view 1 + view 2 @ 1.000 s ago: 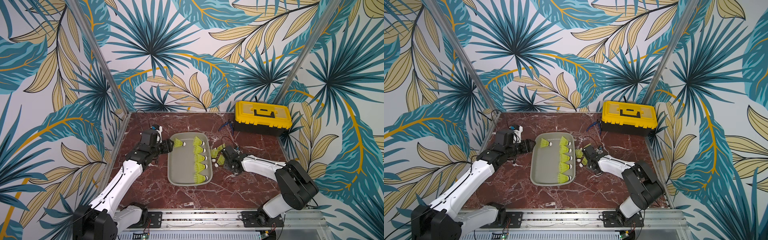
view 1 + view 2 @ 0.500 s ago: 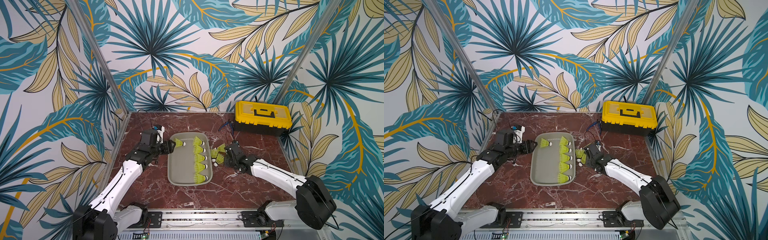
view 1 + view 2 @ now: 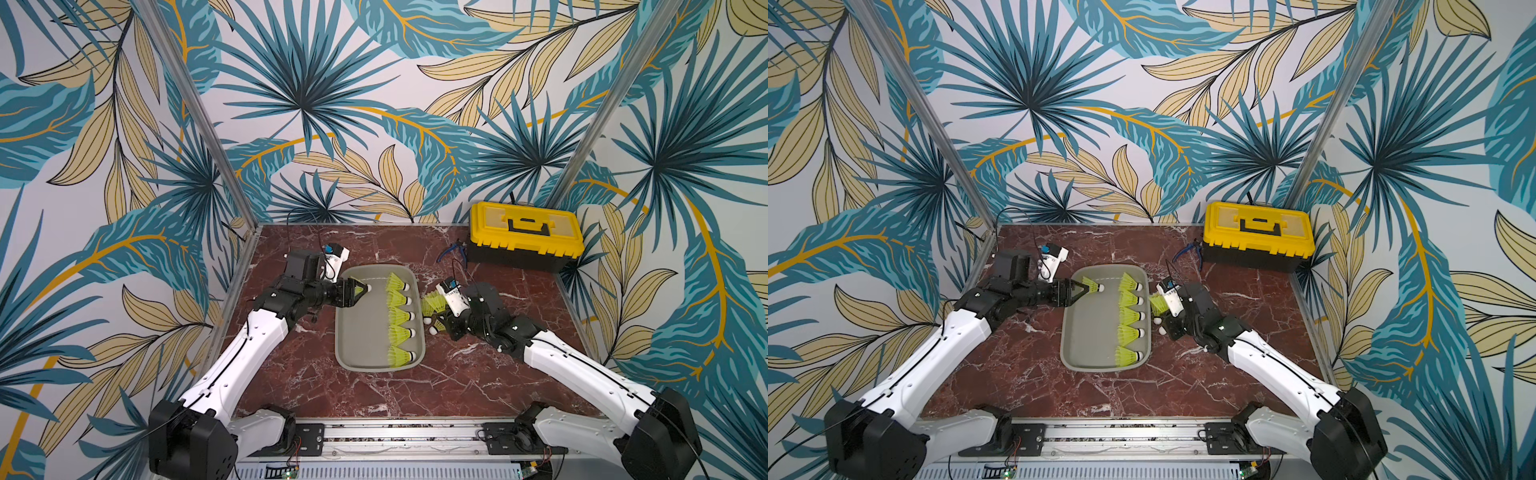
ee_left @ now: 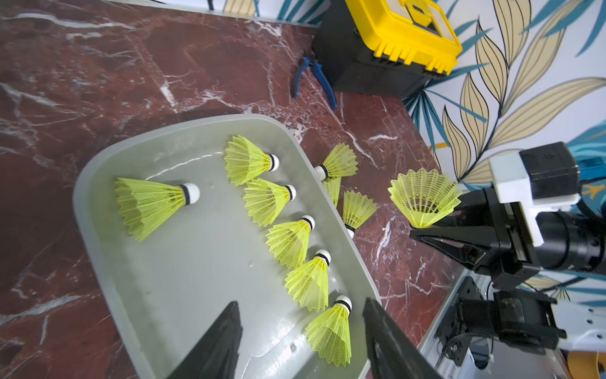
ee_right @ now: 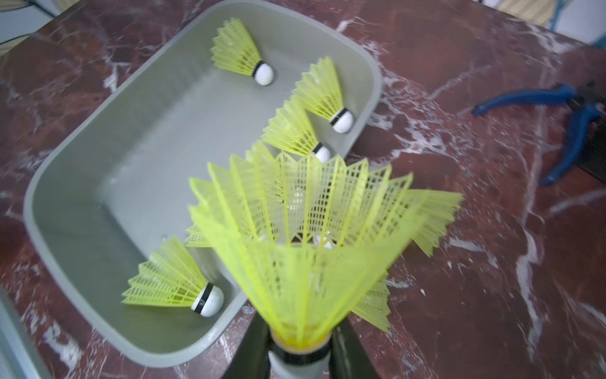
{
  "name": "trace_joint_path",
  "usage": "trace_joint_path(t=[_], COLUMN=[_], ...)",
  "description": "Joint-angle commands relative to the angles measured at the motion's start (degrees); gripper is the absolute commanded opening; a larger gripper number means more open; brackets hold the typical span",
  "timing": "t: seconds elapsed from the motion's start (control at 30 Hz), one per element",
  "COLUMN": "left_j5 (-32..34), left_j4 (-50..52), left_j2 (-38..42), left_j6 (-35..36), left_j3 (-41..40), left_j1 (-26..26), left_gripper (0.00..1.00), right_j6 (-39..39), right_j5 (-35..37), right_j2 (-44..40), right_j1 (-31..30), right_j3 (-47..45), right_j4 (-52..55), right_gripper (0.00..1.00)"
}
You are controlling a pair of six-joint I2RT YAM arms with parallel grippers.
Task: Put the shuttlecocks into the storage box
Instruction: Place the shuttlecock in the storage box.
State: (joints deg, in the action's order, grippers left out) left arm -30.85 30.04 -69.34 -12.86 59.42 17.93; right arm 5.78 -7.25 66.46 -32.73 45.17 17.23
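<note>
The grey storage box [image 3: 360,336] lies mid-table. Several neon yellow-green shuttlecocks [image 3: 399,316] lie in a row along its right wall, and a lone one [image 4: 151,203] lies near its far left corner. My left gripper [image 4: 300,302] hovers open over that corner [image 3: 1079,286], gripping nothing, its tips just short of the lone shuttlecock [image 3: 1090,284]. My right gripper [image 5: 300,341] is shut on the white tip of another shuttlecock [image 4: 423,197], raised off the table beside the box's right rim with its skirt facing the box. Three more shuttlecocks [image 4: 357,210] lie on the marble under it.
A yellow-lidded black toolbox [image 3: 525,237] stands at the back right, with blue-handled pliers [image 3: 451,251] on the marble beside it. Patterned walls close in the table on three sides. A metal rail [image 3: 395,432] runs along the front edge.
My right gripper has risen from the loose shuttlecocks on the table with one shut in its jaws, and the arm has stretched out. The left arm has hardly moved.
</note>
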Motion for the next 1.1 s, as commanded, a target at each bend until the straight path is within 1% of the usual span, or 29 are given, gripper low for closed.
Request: trace_joint_path(t=[0.0, 0.17, 0.3, 0.4, 0.43, 0.53, 0.73, 1.07], left_j5=[-3.25, -6.13, -7.15, -8.1, -8.45, -9.51, -10.79, -13.33], left_j4=[3.31, 3.89, 3.78, 3.88, 3.87, 4.14, 5.11, 4.76], left_j2=[-1.42, -2.63, -3.12, -3.43, -3.52, -3.87, -5.13, -7.12], left_j6=[4.36, 5.55, 6.3, 7.0, 7.3, 8.14, 9.58, 9.93], left_j3=[4.65, 6.36, 7.02, 7.22, 7.29, 7.46, 8.08, 7.82], left_j1=[2.34, 4.81, 6.63, 7.51, 7.72, 8.18, 8.7, 9.65], left_gripper=[0.62, 0.62, 0.61, 0.58, 0.55, 0.5, 0.44, 0.43], right_j6=[9.5, 13.23, 15.82, 17.06, 17.3, 18.08, 18.68, 18.36], right_j5=[-10.06, -13.97, -16.6, -18.66, -19.11, -20.08, -20.69, -21.05], right_j2=[2.05, 7.07, 10.23, 12.44, 13.16, 14.85, 16.94, 19.31], right_j1=[-0.33, -1.01, -1.99, -2.64, -2.84, -3.46, -4.27, -5.06], right_j3=[2.66, 7.59, 10.02, 11.87, 12.57, 14.25, 16.24, 18.33], right_j4=[-0.15, 1.79, 2.35, 3.51, 3.94, 5.31, 6.73, 7.7], right_gripper=[0.19, 0.19, 0.19, 0.19, 0.19, 0.19, 0.19, 0.19])
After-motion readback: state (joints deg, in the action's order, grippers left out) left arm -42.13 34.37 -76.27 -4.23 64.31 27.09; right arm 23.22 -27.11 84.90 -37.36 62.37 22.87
